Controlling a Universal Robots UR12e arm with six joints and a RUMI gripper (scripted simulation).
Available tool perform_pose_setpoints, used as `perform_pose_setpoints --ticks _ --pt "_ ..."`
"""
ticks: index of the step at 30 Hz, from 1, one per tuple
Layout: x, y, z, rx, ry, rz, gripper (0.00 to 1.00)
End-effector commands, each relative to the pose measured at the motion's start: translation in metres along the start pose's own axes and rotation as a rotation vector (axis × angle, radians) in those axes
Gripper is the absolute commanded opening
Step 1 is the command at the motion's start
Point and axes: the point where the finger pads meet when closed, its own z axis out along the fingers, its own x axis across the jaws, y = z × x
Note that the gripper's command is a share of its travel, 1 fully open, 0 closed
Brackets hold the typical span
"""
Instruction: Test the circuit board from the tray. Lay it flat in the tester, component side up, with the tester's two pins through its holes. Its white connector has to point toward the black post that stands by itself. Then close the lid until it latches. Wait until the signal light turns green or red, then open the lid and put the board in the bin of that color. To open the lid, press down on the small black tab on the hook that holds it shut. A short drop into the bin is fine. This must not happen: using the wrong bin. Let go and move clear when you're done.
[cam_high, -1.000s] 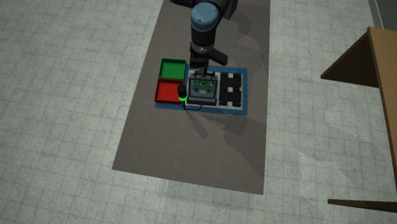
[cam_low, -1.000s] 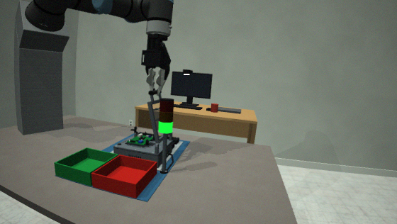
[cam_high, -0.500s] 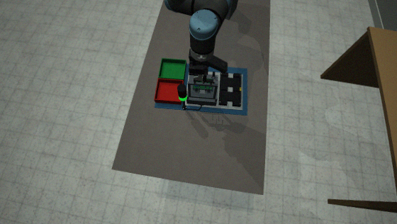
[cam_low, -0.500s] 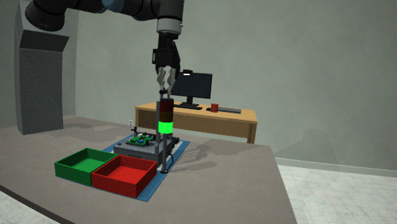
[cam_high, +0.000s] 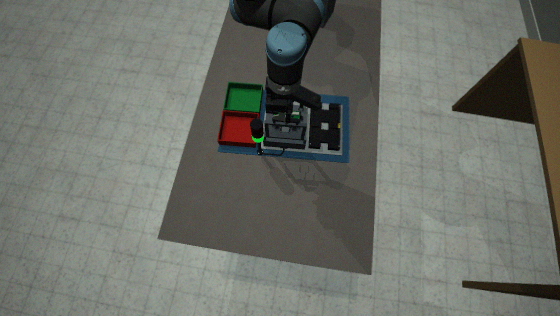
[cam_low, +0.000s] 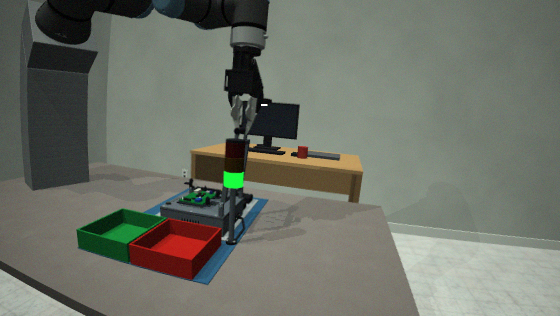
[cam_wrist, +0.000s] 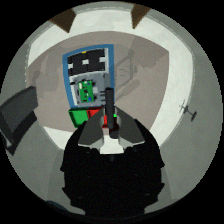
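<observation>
The circuit board lies flat in the open tester, green face up. From the top the arm covers most of it. In the wrist view its long axis seems to run toward the tray, though the picture is too coarse to be sure. The white connector is too small to find, and no writing can be read anywhere.

At far left on the counter sits the green bin, with the red bin touching it. Next comes the signal light, glowing green and hiding much of the raised lid. Above it the gripper pinches the lid's top edge, which appears only as a thin dark bar between the fingers. The tray stands rightmost.
</observation>
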Motion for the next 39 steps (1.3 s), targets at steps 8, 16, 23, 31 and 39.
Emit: perform_pose_setpoints --ticks 8,16,23,31,39 --pt "0.0098 0.0 0.0007 0.0 0.001 0.0 0.0" --pt "0.0123 0.0 0.001 0.0 0.001 0.0 0.0" --pt "0.0132 0.0 0.0011 0.0 0.001 0.0 0.0" --pt "0.0133 0.0 0.0011 0.0 0.001 0.0 0.0" --pt "0.0133 0.0 0.0011 0.0 0.001 0.0 0.0"
